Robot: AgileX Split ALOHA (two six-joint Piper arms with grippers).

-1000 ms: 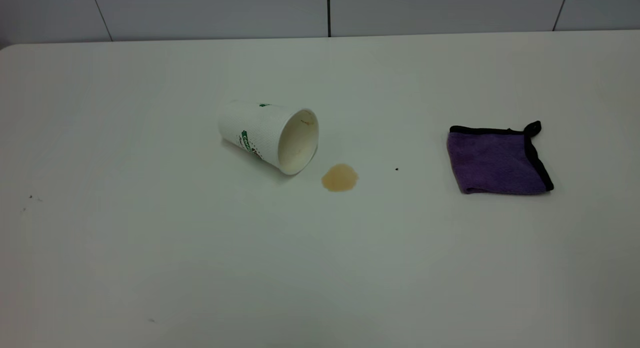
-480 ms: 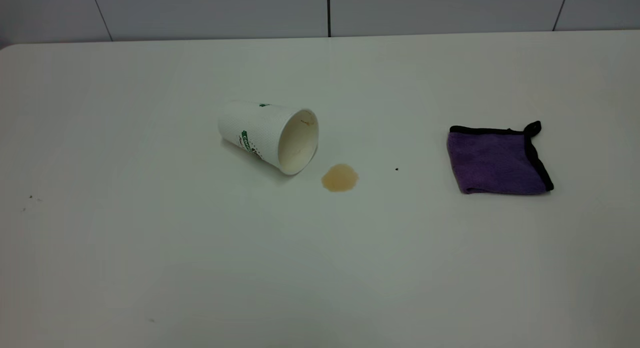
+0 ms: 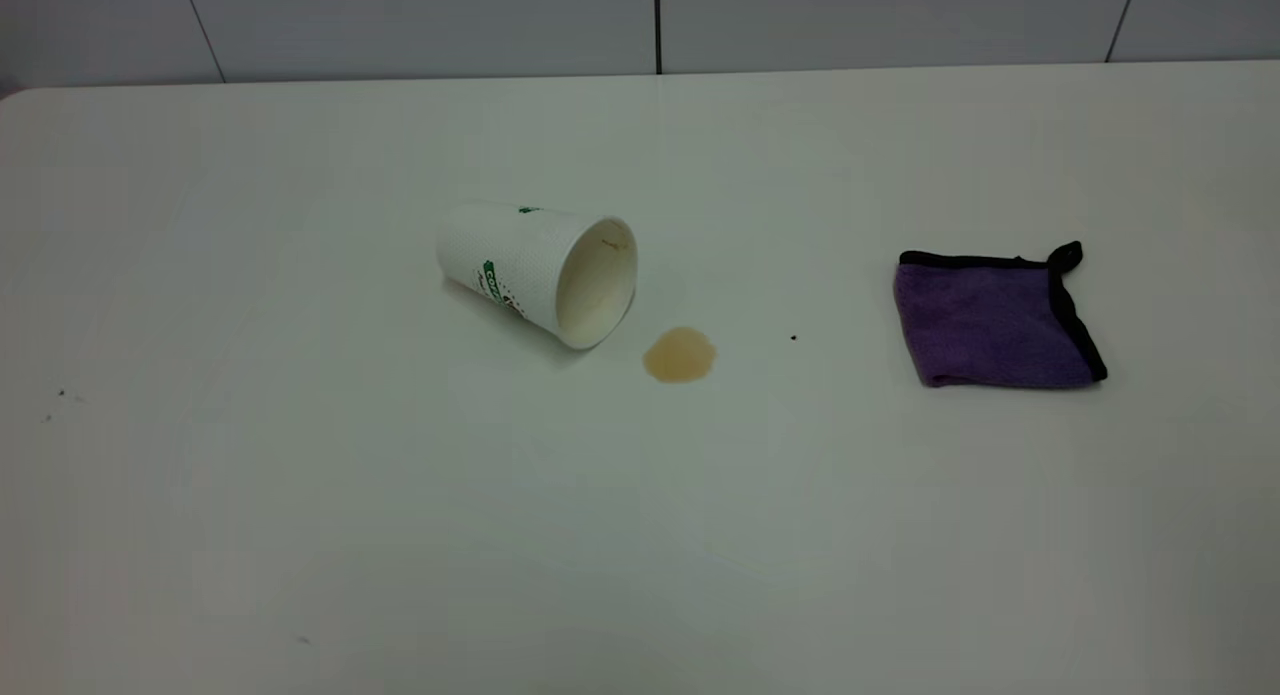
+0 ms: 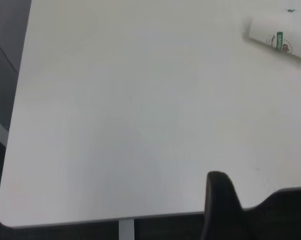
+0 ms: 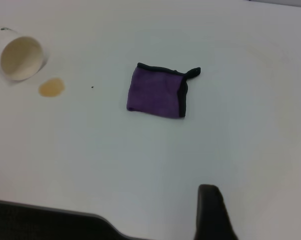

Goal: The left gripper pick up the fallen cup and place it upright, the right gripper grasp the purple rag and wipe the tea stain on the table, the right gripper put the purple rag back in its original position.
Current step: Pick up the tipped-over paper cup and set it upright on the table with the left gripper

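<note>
Only 1 black finger of the left gripper shows at the near counter edge, likewise 1 of the right gripper, so I cannot tell how wide either pair stands. Farther in, the tea stain lies just beside the mouth of the fallen cup. The folded purple rag lies flat, well apart to their right.
</note>
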